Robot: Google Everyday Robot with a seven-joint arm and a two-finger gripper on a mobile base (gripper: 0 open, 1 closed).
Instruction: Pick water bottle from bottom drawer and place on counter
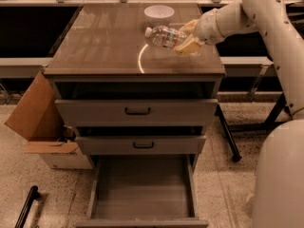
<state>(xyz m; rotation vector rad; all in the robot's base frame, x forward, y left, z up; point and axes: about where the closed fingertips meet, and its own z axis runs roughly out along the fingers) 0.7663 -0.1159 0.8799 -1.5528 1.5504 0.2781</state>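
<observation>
The water bottle, clear with a white cap pointing left, lies sideways in my gripper over the right rear part of the counter. The gripper's yellowish fingers are opening around the bottle's base end. I cannot tell whether the bottle touches the counter. The arm reaches in from the right. The bottom drawer is pulled wide open and shows a plain grey inside with nothing in it.
A white bowl stands on the counter just behind the bottle. Two upper drawers with black handles are partly pulled out. An open cardboard box sits on the floor at the cabinet's left. The robot's white body fills the lower right.
</observation>
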